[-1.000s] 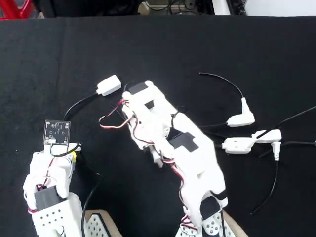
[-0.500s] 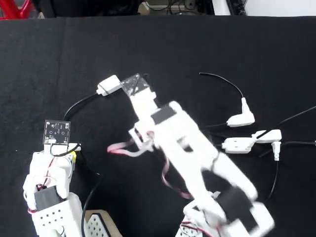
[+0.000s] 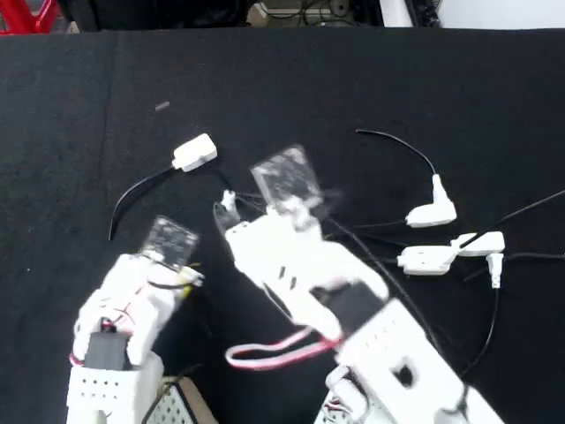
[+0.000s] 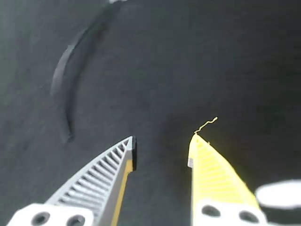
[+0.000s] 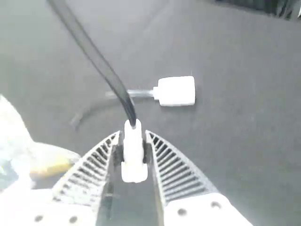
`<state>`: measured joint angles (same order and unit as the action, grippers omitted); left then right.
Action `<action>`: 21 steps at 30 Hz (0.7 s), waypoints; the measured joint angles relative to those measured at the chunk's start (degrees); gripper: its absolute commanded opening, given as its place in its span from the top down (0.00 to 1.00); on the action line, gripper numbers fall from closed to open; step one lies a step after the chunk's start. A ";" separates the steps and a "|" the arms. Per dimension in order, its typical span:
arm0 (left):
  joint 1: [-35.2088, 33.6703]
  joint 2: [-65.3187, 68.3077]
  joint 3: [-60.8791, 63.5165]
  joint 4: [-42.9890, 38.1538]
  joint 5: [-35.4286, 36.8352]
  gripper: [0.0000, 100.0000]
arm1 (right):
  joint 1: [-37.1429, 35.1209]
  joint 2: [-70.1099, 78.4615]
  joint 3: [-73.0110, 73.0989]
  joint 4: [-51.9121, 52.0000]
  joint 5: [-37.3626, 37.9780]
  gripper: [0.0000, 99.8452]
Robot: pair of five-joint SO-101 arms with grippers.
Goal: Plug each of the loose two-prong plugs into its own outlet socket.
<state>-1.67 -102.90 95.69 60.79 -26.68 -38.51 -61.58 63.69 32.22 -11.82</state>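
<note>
Since its jaws stand wide apart with nothing between them, the left gripper (image 4: pixel 162 143) is judged to be in reserve, poised over the black table (image 3: pixel 71 132) at about eight o'clock from the held plug, perhaps so that a socket can be steadied. A black cable (image 4: pixel 63 89) is seen curving on the cloth beyond it. Toward the middle, a white two-prong plug (image 5: pixel 133 157) is pinched firmly between the closed-in fingers of the right gripper (image 5: pixel 133 137). The grip is taken across the plug's body, presumably so that it can be steered end-on, though its prongs cannot be made out. A white corded block (image 5: pixel 175 91), taken to be an outlet socket, lies at about eleven o'clock from the plug, near but apart from it. Insertion is therefore judged not yet begun. At three o'clock, well apart, a cluster of white corded pieces (image 3: pixel 433 212) is left on the table; plugs and sockets among them cannot be told apart.
</note>
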 measured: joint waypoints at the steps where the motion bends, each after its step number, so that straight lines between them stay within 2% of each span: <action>1: 2.64 0.00 -0.35 0.00 0.62 0.80 | -0.18 -3.52 1.76 -0.26 -1.76 0.99; 4: 8.62 0.00 -1.76 -2.20 8.09 0.80 | -1.32 -13.71 7.74 -0.44 -5.27 0.99; 9: 10.29 0.00 -2.81 -9.67 19.16 0.80 | -5.80 -25.49 16.44 -0.44 -6.33 0.99; 12: 11.96 0.00 -3.25 -13.01 23.03 0.80 | -5.89 -27.25 17.93 -0.44 -6.51 0.99; 17: 13.45 0.00 -6.68 -13.98 27.60 0.80 | -5.80 -27.25 18.20 0.09 -6.51 0.99; 21: 12.31 0.09 -7.30 -13.98 29.71 0.80 | -5.71 -24.35 14.77 5.89 -6.51 0.99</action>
<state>10.64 -102.81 88.40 46.81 3.03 -44.22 -85.93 78.46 38.11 -18.33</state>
